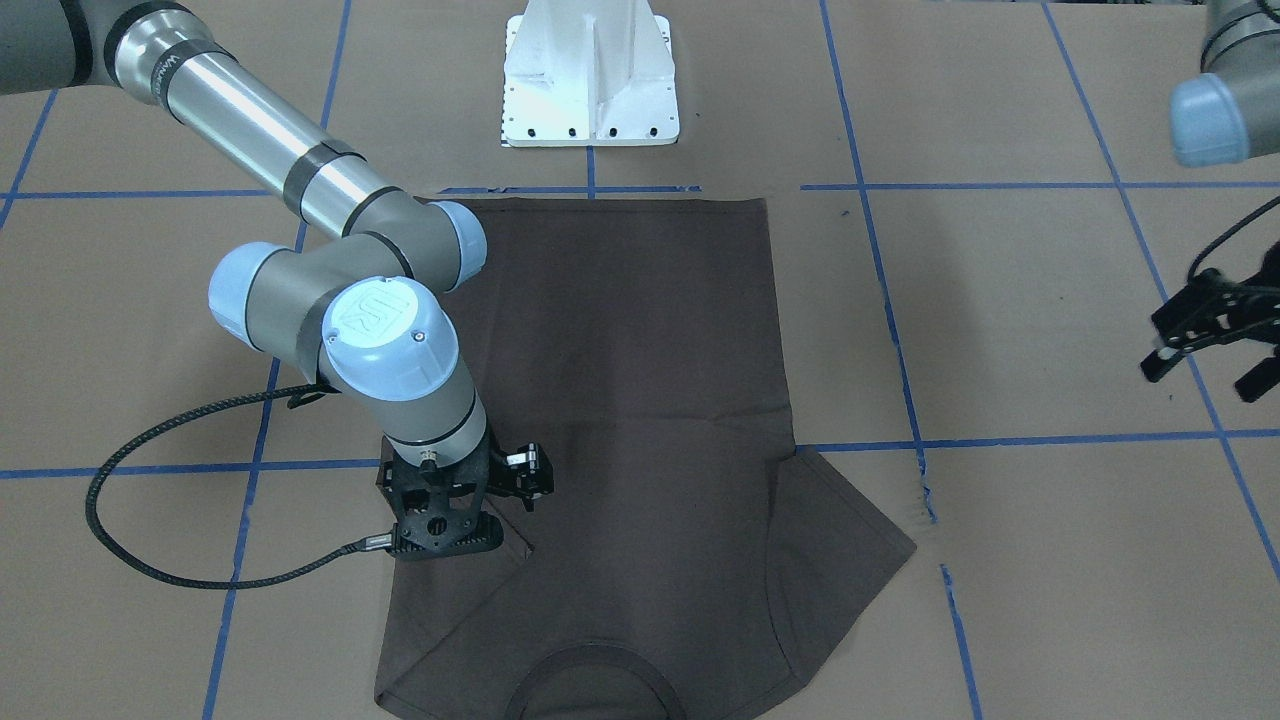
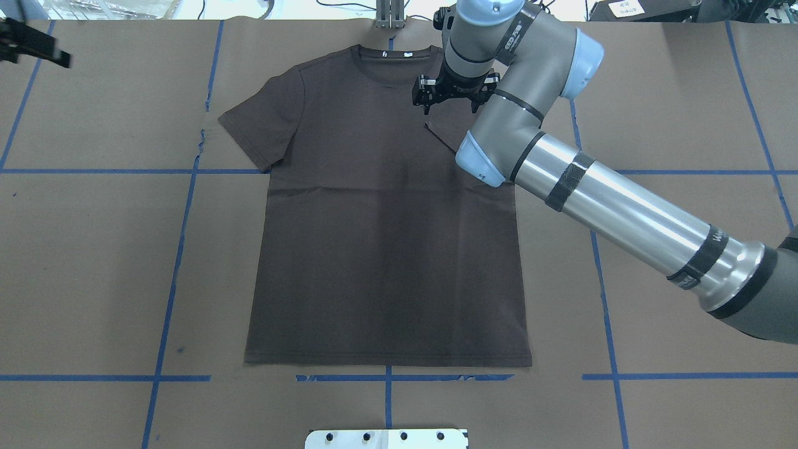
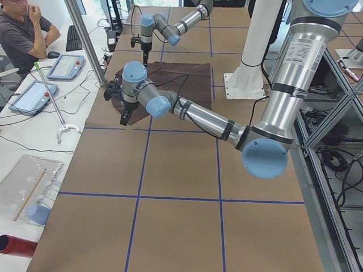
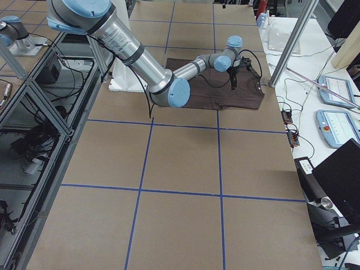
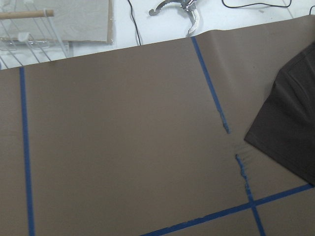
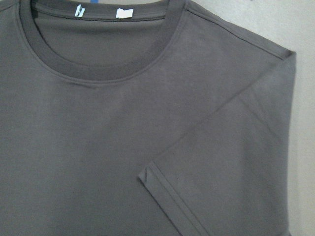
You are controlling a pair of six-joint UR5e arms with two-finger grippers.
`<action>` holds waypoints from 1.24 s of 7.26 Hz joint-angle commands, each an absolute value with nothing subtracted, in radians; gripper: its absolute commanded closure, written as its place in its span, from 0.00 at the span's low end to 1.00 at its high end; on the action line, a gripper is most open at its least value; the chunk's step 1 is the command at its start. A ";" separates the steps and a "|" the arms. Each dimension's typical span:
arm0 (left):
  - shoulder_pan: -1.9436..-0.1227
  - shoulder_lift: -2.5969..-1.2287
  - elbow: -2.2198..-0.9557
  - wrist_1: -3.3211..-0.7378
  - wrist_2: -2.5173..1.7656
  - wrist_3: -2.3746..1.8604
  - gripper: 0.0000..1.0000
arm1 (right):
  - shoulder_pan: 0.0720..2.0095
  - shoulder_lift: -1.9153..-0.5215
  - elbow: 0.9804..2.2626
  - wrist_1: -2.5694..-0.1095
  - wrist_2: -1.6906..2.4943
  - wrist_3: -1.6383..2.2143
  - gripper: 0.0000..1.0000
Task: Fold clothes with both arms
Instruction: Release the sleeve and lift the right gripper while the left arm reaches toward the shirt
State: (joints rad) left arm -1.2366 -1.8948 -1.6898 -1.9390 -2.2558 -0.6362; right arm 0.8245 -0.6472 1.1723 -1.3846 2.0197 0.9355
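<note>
The dark brown T-shirt [image 2: 386, 249] lies flat on the brown table, its ribbed collar [image 6: 98, 64] on the side away from the robot's base. One sleeve [image 6: 236, 162] is folded in over the chest and lies loose. My right gripper [image 2: 451, 106] hangs just above that folded sleeve, beside the collar, open and holding nothing; its fingers do not show in the right wrist view. Well off the shirt, past the outspread other sleeve [image 5: 290, 123], my left gripper [image 1: 1205, 370] hovers open and empty over bare table.
The white pedestal base [image 1: 590, 80] stands at the hem side of the shirt. Blue tape lines [image 2: 187, 206] cross the table. Beyond the collar edge, a person [image 3: 22, 34] sits at a white bench with tablets [image 3: 31, 96] and cables.
</note>
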 commanded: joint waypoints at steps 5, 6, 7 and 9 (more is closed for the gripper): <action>-0.905 -2.097 -1.302 -2.296 -1.727 -1.090 0.00 | 0.973 -0.868 1.537 -1.644 2.287 0.756 0.00; -0.859 -2.126 -1.237 -2.316 -1.636 -1.126 0.00 | 0.971 -0.870 1.542 -1.643 2.283 0.756 0.00; -0.817 -2.153 -1.180 -2.318 -1.585 -1.155 0.00 | 0.971 -0.870 1.542 -1.643 2.273 0.759 0.00; -0.810 -2.178 -1.094 -2.380 -1.577 -1.155 0.00 | 0.960 -0.867 1.540 -1.640 2.266 0.770 0.00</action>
